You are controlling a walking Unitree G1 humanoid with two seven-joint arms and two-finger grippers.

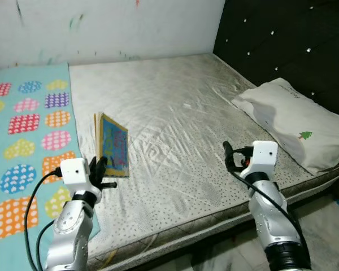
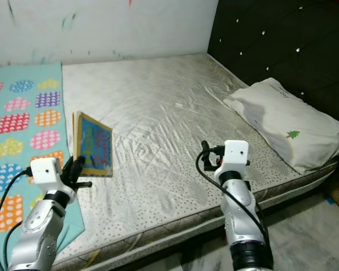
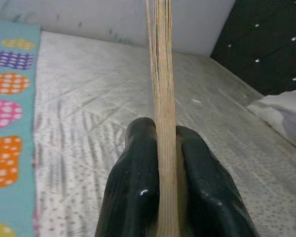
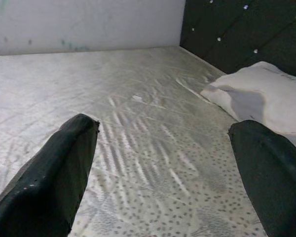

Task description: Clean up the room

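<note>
head stereo overlooking mattress, wrist views low

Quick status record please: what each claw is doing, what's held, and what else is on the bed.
left claw: shut on the thin blue picture book, held upright on edge over the mattress
right claw: open, over the mattress, holding nothing
bed: bare grey patterned mattress
pillow: white pillow with a small green tree print, by the black studded headboard
blanket: turquoise blanket with coloured spots, on the robot's left
</note>
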